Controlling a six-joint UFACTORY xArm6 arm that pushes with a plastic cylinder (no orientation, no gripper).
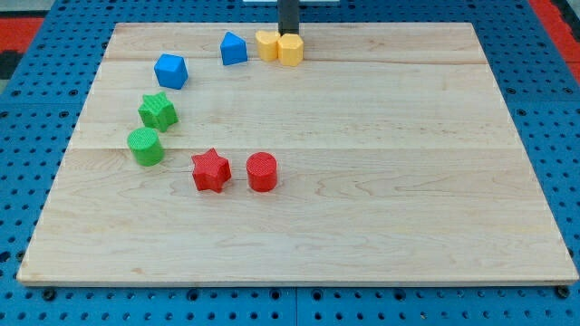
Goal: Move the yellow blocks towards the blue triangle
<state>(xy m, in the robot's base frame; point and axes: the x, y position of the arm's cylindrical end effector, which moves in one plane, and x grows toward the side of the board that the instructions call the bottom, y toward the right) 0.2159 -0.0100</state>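
Two yellow blocks sit side by side near the view's top: one [266, 44] on the left, the other [290, 50] touching it on the right. The blue triangle [233, 48] stands just left of them, a small gap apart. A second blue block [170, 71], roughly a cube, lies further left and lower. My tip [288, 34] comes down from the view's top edge and stands right behind the right yellow block, touching or nearly touching it.
A green star [158, 110] and a green cylinder [145, 146] lie at the left. A red star [211, 169] and a red cylinder [262, 171] lie near the middle. The wooden board [408, 181] rests on a blue perforated table.
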